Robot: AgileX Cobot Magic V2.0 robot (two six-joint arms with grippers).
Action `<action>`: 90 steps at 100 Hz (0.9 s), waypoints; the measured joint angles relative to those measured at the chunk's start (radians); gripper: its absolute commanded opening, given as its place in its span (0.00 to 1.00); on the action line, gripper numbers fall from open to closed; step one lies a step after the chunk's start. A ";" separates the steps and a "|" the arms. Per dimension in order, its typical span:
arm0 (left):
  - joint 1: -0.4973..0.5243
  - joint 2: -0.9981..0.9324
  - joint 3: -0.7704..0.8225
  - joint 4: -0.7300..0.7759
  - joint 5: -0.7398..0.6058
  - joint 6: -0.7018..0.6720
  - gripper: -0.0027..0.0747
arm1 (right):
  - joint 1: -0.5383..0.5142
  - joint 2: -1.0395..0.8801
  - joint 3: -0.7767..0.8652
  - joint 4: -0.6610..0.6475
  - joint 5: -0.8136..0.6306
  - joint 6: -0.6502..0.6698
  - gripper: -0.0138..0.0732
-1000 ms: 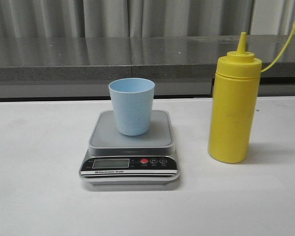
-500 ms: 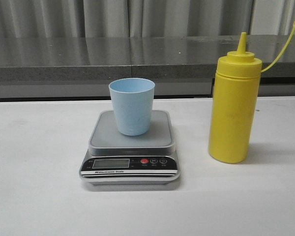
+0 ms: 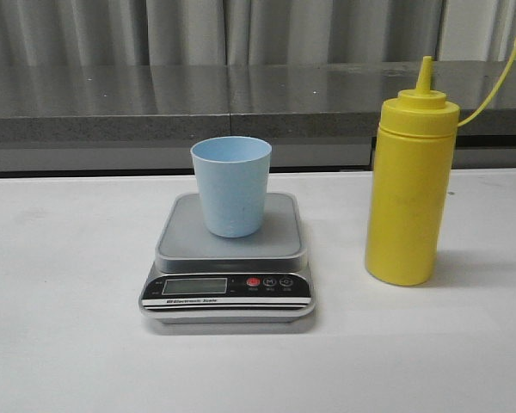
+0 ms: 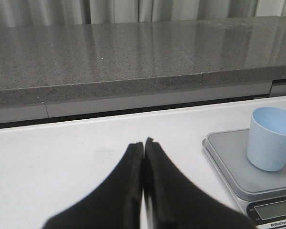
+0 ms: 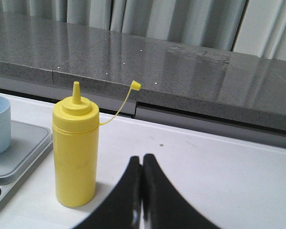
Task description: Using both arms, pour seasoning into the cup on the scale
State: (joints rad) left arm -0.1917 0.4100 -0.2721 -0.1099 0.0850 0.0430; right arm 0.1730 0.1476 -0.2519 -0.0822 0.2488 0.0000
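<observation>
A: Where's the seasoning (image 5: 75, 155) relative to the right claw (image 5: 142, 164)?

B: Ahead, off toward the scale (image 3: 228, 258) side, upright, long axis vertical, cap off and dangling on its tether. Nearer the right arm, probably. Claw pressed together, holding nothing.

A: And the left claw (image 4: 143, 150)?

B: Also closed up, empty. Cup (image 3: 230, 186) standing on the scale platform, near that side.

A: Surroundings?

B: White surface (image 3: 69, 344), grey stone ledge (image 3: 112, 103) behind, curtains (image 3: 189, 30) beyond.

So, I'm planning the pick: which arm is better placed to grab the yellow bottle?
Probably the right. The bottle stands on the scale's right side, and the right gripper, shut and empty, has it close ahead. The left gripper faces the cup instead.
</observation>
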 measured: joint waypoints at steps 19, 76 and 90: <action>0.000 0.000 0.000 0.000 0.000 0.000 0.01 | 0.000 0.000 0.000 0.000 0.002 0.000 0.08; 0.000 0.000 0.000 0.000 0.000 0.000 0.01 | -0.072 -0.080 0.065 -0.055 0.012 0.015 0.08; 0.000 0.000 0.000 0.000 0.000 0.000 0.01 | -0.127 -0.150 0.144 -0.055 0.013 0.047 0.08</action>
State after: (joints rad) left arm -0.1917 0.4100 -0.2721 -0.1099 0.0850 0.0430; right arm 0.0464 -0.0020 -0.1075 -0.1376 0.2618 0.0472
